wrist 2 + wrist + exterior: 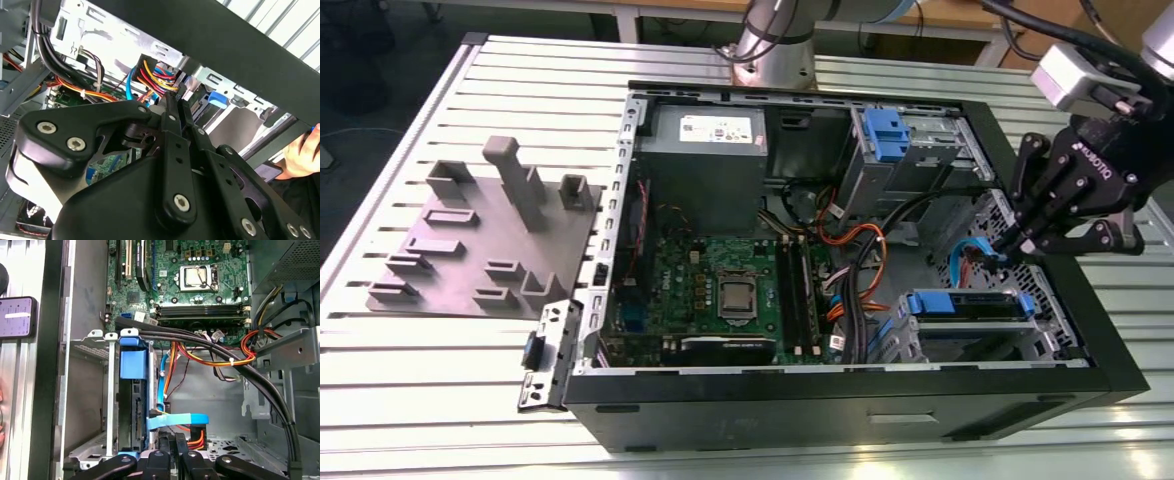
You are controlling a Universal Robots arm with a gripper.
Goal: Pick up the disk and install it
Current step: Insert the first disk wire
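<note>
The disk (970, 318) sits slotted in the drive cage at the case's near right corner in the exterior view, with its blue rail on top. The first wrist view shows the disk (136, 412) edge-on between the cage's metal rails, under a blue latch (134, 361). My gripper (1017, 243) hangs just above and beyond that cage, inside the case's right wall. Its fingers (171, 449) are nearly closed. Their tips are close to a flat blue cable (176, 420). I cannot tell whether they pinch it.
The open black case (854, 400) holds a motherboard (720, 290), a grey power-supply box (707, 135), an upper cage with a blue latch (887, 135) and cable bundles (225, 360). A grey fixture plate (480, 240) lies at the exterior view's left. A hand (302, 155) is outside the case wall.
</note>
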